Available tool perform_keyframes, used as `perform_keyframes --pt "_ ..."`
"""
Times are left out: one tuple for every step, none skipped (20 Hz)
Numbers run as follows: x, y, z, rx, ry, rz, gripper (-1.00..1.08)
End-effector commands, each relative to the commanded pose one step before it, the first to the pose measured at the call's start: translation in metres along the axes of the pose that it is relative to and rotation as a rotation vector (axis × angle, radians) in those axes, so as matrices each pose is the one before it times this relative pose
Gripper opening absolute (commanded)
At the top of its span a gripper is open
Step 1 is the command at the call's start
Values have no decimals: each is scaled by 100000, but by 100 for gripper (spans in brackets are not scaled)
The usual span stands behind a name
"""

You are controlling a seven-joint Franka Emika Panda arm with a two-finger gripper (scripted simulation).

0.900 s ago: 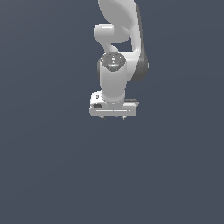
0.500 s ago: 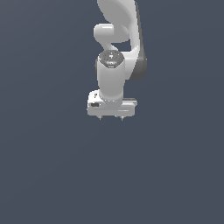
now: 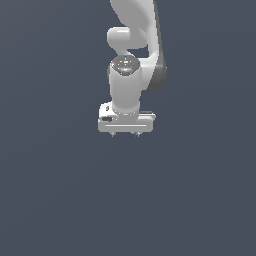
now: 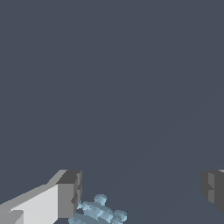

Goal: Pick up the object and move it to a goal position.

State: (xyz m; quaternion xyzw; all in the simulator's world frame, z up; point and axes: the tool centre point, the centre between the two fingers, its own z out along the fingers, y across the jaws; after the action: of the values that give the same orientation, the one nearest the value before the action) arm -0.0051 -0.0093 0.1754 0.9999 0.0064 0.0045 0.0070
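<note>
**My Claw Was Wide Open Near the Little Blue Thing**

I could not see any words, labels or brand names anywhere. There was nothing to read on my arm or on the ground.

The ground (image 3: pixel 55 200) was flat, plain and dark grey-blue. It looked the same all over in both views, and I could not tell where the floor stopped and a wall began.

In the exterior view my white arm (image 3: pixel 131 60) reached down from the top, and my claw (image 3: pixel 125 134) pointed down, with only the two small tips showing under its wide white bar.

In the wrist view my two fingers stood far apart. One finger (image 4: pixel 65 194) was pale with a dark grey pad, and the other finger (image 4: pixel 213 190) peeked in at the edge. My claw was wide open and held nothing.

The object (image 4: pixel 98 212) was small, pale blue and knobbly. It sat between my fingers, just beside the first one. I could not tell if it touched that finger.
</note>
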Motion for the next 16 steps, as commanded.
perform_keyframes --pt "-269 -65 205 26 -24 -1772 100" --pt "-159 -47 120 25 -15 -1031 100" --pt "-180 -55 135 29 -18 -1163 100" --pt "-200 -63 148 30 -17 -1295 100" --pt "-221 -69 161 30 -13 -1433 100" --pt "-241 -79 174 32 -12 -1567 100" --pt "-263 -92 189 36 -14 -1705 100" --pt "-286 -105 204 39 -16 -1845 100" --pt "-308 -119 218 42 -16 -1985 100" --pt "-330 -134 231 44 -16 -2130 100" --pt "-352 -152 245 47 -16 -2275 100" --pt "-375 -170 258 49 -16 -2420 100" --pt "-397 -191 270 52 -15 -2567 100" --pt "-419 -214 283 54 -15 -2715 100" --pt "-436 -235 291 56 -14 -2832 100" --pt "-436 -251 289 56 -12 -2847 100"
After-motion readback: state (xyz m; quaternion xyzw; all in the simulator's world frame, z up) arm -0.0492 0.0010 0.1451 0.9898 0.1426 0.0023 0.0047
